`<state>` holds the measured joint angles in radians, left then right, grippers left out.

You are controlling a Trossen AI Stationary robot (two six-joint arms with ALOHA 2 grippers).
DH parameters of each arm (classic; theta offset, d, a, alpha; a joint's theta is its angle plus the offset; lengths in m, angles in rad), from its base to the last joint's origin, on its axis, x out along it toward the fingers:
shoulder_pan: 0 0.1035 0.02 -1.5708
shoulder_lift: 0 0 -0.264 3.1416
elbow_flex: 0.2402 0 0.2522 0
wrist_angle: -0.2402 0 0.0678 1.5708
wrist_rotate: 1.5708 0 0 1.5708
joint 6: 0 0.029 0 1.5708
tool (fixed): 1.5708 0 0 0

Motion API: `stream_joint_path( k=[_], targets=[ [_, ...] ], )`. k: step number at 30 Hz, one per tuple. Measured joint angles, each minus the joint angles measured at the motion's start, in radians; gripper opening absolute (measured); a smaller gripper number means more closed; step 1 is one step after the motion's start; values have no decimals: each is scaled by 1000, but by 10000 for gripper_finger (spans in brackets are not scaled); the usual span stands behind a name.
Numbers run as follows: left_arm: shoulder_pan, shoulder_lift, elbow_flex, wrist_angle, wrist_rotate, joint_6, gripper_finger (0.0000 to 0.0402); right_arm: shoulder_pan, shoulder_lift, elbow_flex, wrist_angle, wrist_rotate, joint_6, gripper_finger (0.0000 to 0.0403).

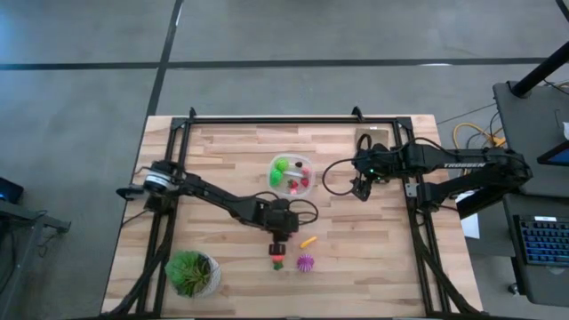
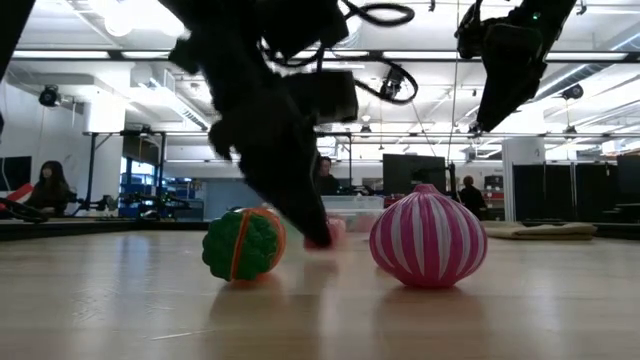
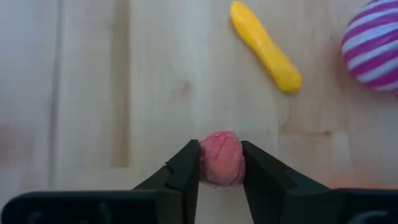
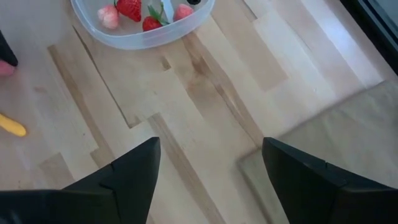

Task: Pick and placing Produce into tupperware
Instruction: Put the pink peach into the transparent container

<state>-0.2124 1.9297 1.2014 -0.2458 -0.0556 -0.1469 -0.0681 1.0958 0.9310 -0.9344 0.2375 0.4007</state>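
My left gripper [image 1: 278, 251] stands near the table's front middle, shut on a small pink-red produce piece [image 3: 221, 158]. Beside it on the wood lie a yellow piece [image 3: 264, 45], a purple-and-white striped piece [image 2: 428, 237] and a green-and-orange piece [image 2: 243, 243]. The tupperware [image 1: 292, 174] sits on the table farther back, with red and green produce inside. My right gripper [image 1: 360, 188] hangs open above the table, to the right of the tupperware, with nothing between its fingers [image 4: 134, 168]. My left gripper pinches the pink-red piece by its two sides [image 3: 205, 163] between the ends of its two fingers. The fingers slant down at it from the table's far left. Whether the piece rests on the wood or hangs just above it, I cannot tell.
A leafy plant in a white pot [image 1: 193, 274] stands at the front left corner. A flat brown cloth [image 4: 336, 124] lies at the back right, below my right gripper. A black frame [image 1: 267, 119] runs round the table's edges.
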Motion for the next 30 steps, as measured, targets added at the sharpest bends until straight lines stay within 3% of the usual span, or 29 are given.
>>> stream_joint_path(
  k=[7, 13, 18, 22, 26, 30],
  targets=[
    [65, -148, 90, -162, -57, 72, 91, -3, 0, 0, -3, 0, 11, 276],
    [213, -253, 82, -196, -81, 113, 91, -2, 0, 0, -4, 0, 27, 270],
    [375, -216, 69, -181, -73, 151, 91, -2, -2, 0, -4, 0, 64, 272],
    [468, -138, 75, -183, 11, 130, 92, -3, -2, 0, -6, 0, 64, 274],
    [482, -76, 75, -182, 35, 132, 100, -2, -2, 0, -12, 0, 72, 274],
    [479, -46, 75, -117, 33, 157, 135, -2, -2, 0, -13, 0, 72, 272]
  ],
)
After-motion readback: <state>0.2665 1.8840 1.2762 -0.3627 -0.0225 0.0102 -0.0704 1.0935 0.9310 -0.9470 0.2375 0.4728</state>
